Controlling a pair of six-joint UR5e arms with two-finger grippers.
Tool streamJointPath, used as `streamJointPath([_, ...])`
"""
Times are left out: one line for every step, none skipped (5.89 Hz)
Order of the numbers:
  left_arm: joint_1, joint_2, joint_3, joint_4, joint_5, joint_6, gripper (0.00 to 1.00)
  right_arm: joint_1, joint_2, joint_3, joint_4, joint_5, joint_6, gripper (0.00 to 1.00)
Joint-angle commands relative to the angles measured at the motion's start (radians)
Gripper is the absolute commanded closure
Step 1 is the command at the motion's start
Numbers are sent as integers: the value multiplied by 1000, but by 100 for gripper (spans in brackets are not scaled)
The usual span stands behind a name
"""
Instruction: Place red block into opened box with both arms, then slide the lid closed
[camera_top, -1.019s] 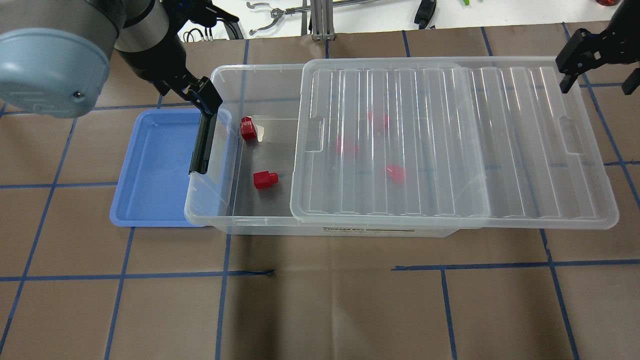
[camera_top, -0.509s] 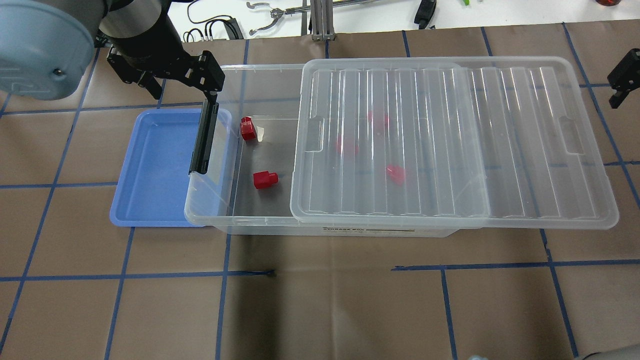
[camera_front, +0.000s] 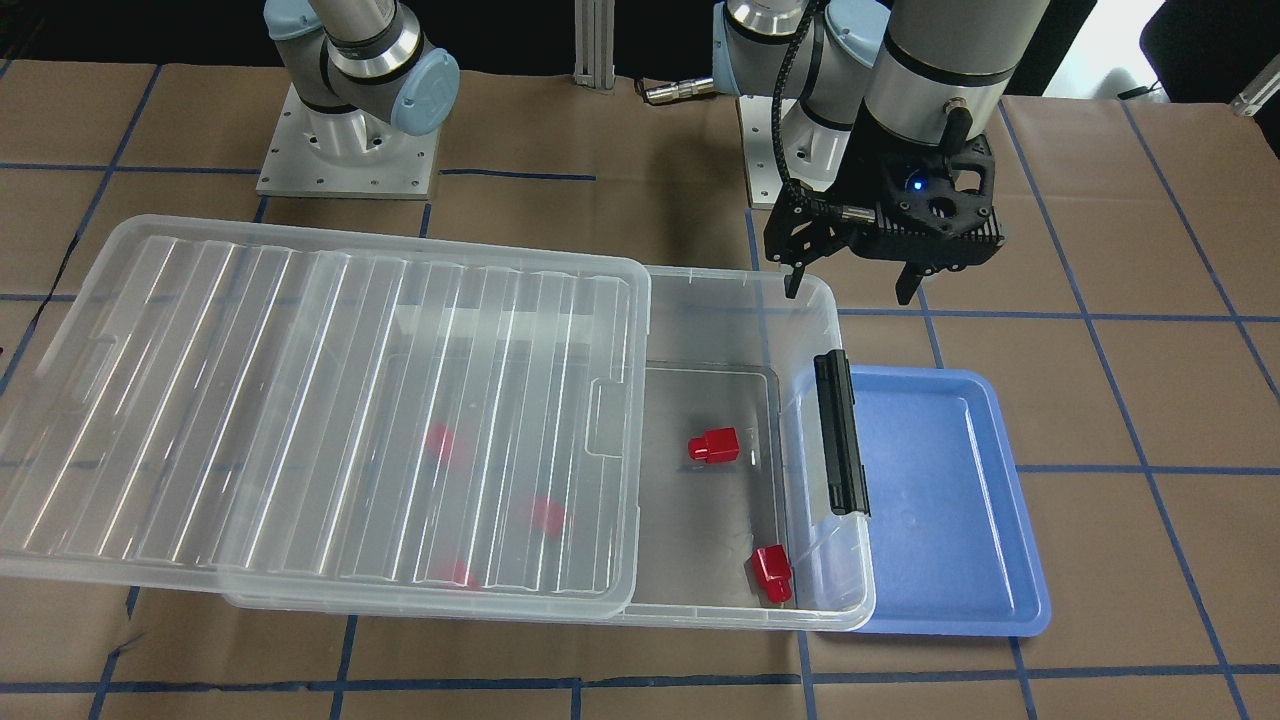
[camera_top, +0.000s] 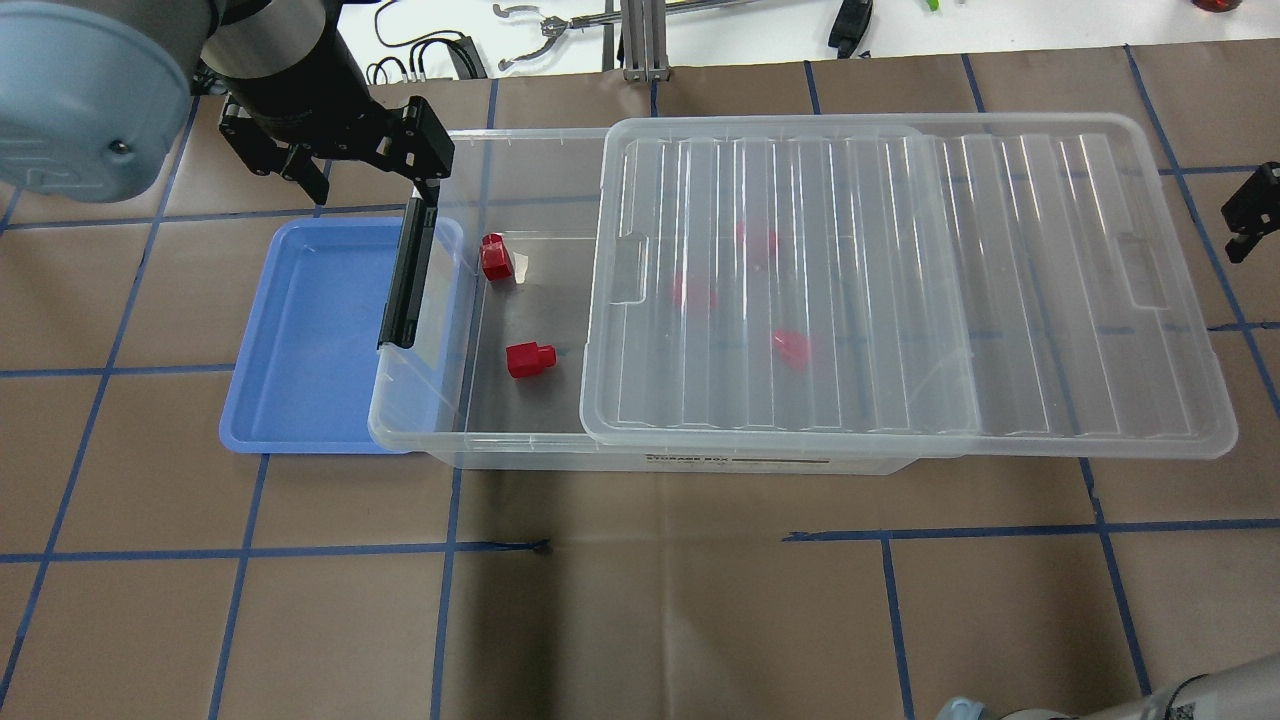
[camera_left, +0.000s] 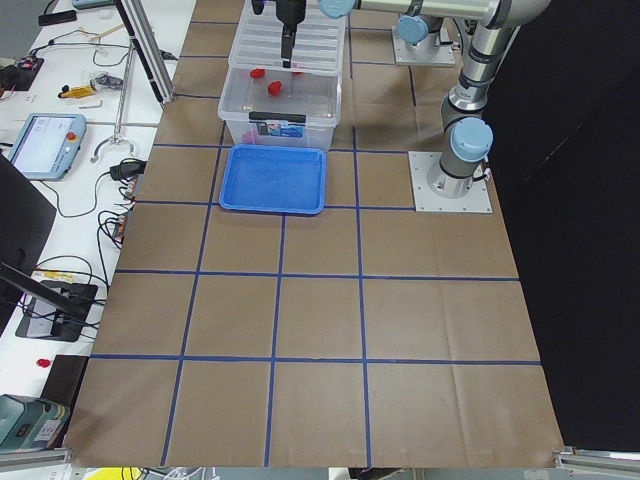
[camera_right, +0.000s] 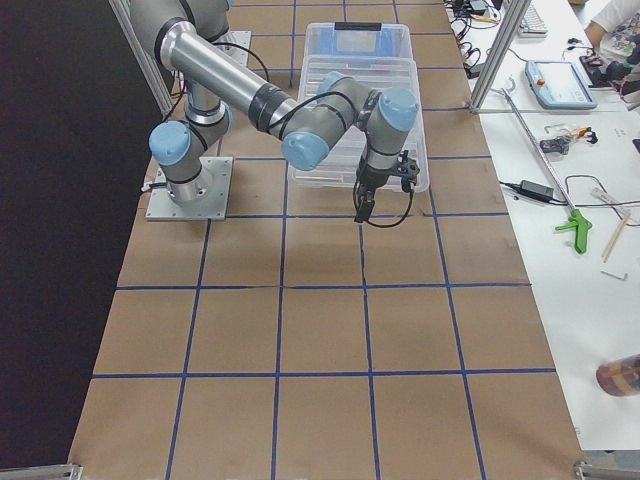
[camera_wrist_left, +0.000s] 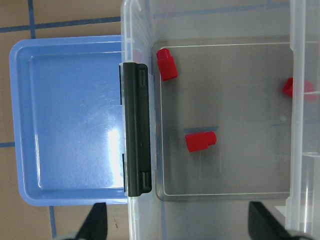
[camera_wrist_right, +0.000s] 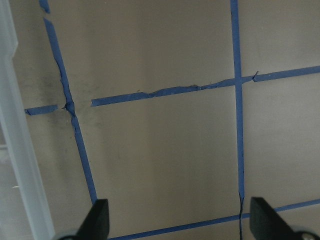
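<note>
Red block (camera_top: 494, 257), cube with stub, lies on the box (camera_top: 420, 400) floor beside the black clip (camera_top: 404, 285), uncovered by the lid (camera_top: 900, 290). Left gripper (camera_top: 375, 188) hovers just beyond that corner, spread wide, empty; right gripper (camera_wrist_right: 179, 220) likewise, probably clear of the lid.

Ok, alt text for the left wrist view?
A red block lies in the clear box by its black clip bar, a second red block mid-floor. A blue tray sits left of the bar; the lid edges in at right.
</note>
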Motion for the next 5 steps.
streamJointPath([0, -1, -8, 2, 3, 5, 2, -2, -7, 32, -9, 8, 3, 0])
streamJointPath([3, -4, -1, 3, 0, 8, 2, 0, -7, 32, -7, 13, 2, 0])
streamJointPath([4, -7, 5, 3, -1, 10, 2, 0, -9, 34, -1, 14, 3, 0])
streamJointPath([3, -7, 1, 3, 0, 10, 2, 5, -9, 34, -1, 16, 3, 0])
streamJointPath([4, -10, 7, 5, 0, 10, 2, 9, -10, 37, 3, 29, 5, 0])
